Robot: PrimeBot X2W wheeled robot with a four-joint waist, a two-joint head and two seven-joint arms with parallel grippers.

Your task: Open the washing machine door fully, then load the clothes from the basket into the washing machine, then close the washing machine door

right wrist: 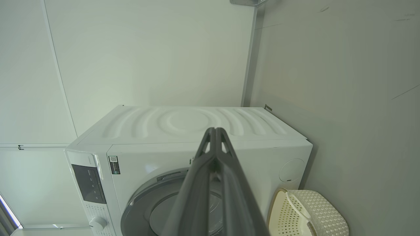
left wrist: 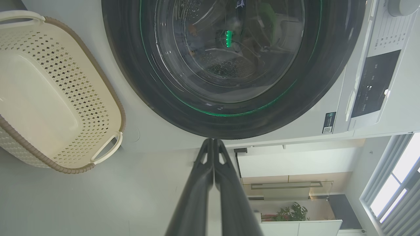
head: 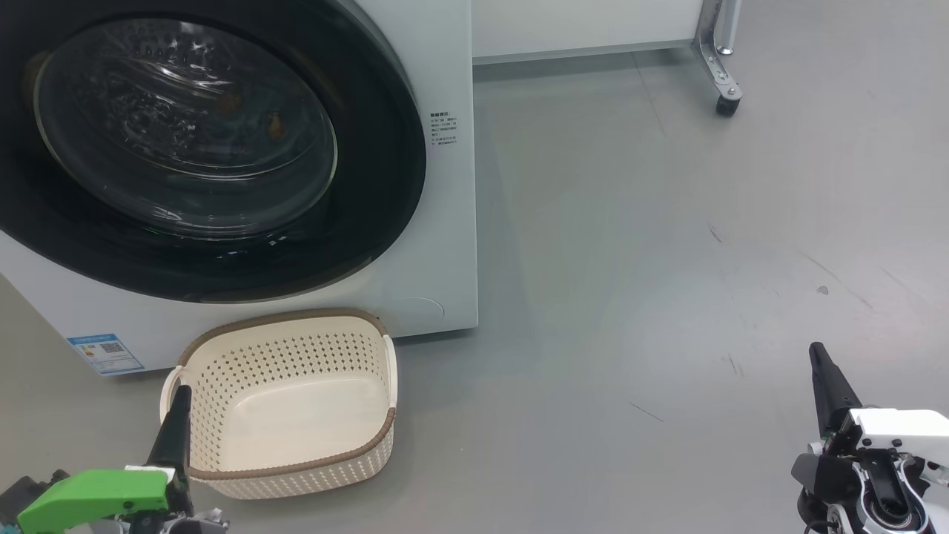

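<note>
Basket [head: 296, 475] seemingly against washer [head: 445, 245], floor [head: 667, 259] rightward

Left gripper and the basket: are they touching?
Apart. The left wrist view shows bare floor between the left gripper and the basket.

Green left tool [head: 181, 394], apparently white right tool [head: 817, 351]

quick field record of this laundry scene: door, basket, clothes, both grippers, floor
washing machine door: shut flat against the washing machine
basket: upright on the floor in front of the machine, empty
clothes: none in the basket; orange-brown patches behind the door glass may be them, cannot tell
left gripper: fingers together, holding nothing
right gripper: fingers together, holding nothing, over bare floor
</note>
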